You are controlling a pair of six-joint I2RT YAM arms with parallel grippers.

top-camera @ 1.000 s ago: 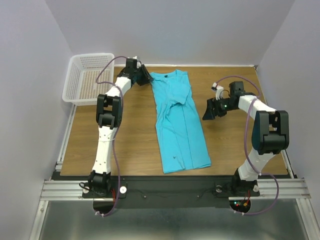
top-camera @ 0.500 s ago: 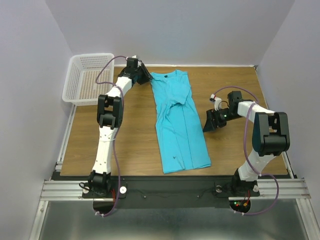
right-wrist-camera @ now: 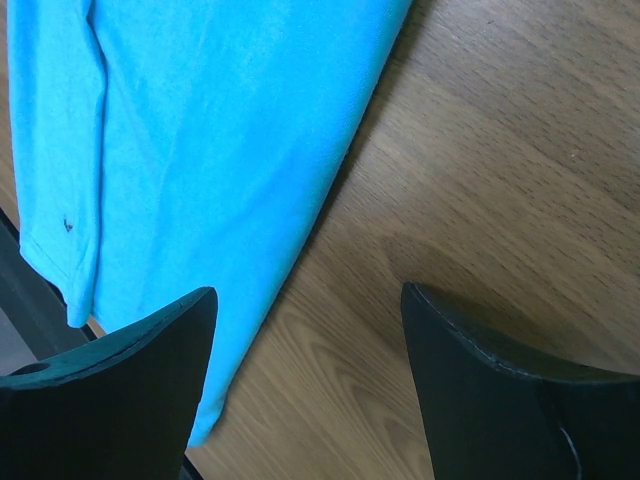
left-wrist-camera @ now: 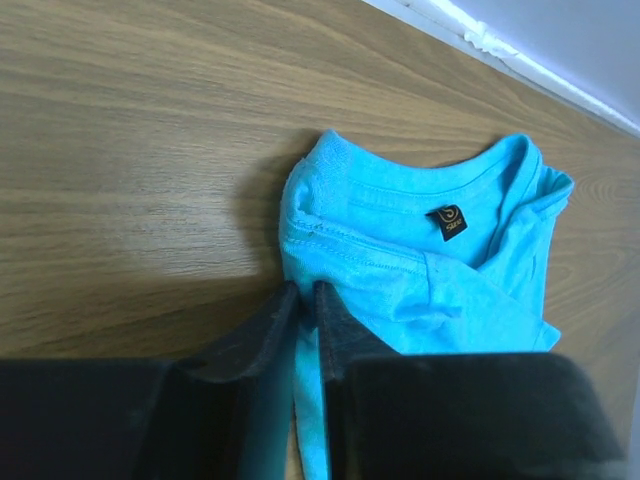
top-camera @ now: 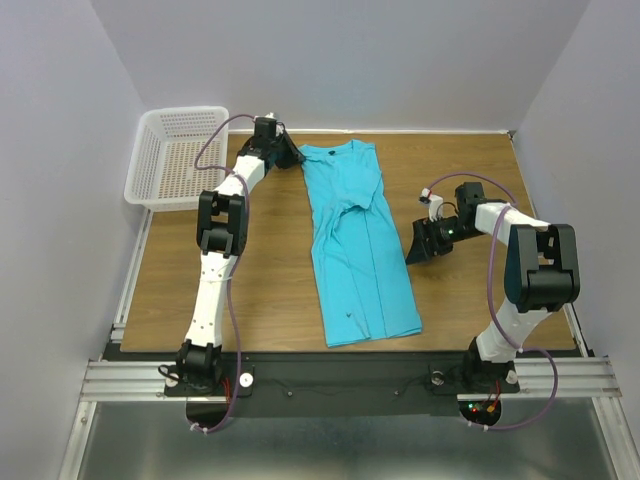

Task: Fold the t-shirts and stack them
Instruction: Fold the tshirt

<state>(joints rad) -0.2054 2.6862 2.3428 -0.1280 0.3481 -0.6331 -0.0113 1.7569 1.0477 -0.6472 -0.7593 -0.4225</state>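
The turquoise t-shirt [top-camera: 360,250] lies folded into a long narrow strip down the middle of the table, neck end at the far side. In the left wrist view the t-shirt [left-wrist-camera: 400,260] shows its collar and a small dark label [left-wrist-camera: 447,222]. My left gripper [top-camera: 297,157] sits at the shirt's far left corner, and its jaws [left-wrist-camera: 305,290] are shut on a fold of the turquoise cloth. My right gripper [top-camera: 418,245] hovers open just right of the shirt's long edge. In the right wrist view that gripper [right-wrist-camera: 308,290] has the shirt's edge and bare wood between its fingers, with the t-shirt [right-wrist-camera: 200,130] to the left.
A white mesh basket [top-camera: 150,170] stands at the far left corner of the wooden table [top-camera: 260,280]. Pale walls close in the far side and both flanks. The arms' bases sit on a metal rail [top-camera: 340,378] at the near edge.
My left jaws have narrowed onto the shirt's far left corner. The right gripper dropped slightly toward the near side beside the shirt, then held still.
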